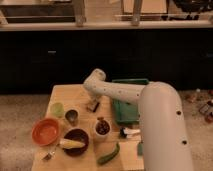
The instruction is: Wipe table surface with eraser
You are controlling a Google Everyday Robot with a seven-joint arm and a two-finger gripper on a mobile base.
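Observation:
The table surface is a pale wooden top in the lower middle of the camera view. My white arm comes in from the lower right and bends down over the table's far middle. My gripper points down at the wood, just left of the green tray. A small tan-and-dark block, the eraser, shows at the gripper's tip, against the tabletop. The arm hides much of the gripper.
A green tray lies at the table's right. An orange bowl, a dark bowl with something yellow in it, a green cup, a metal cup, a white cup, a green pepper and a white-handled brush crowd the near half.

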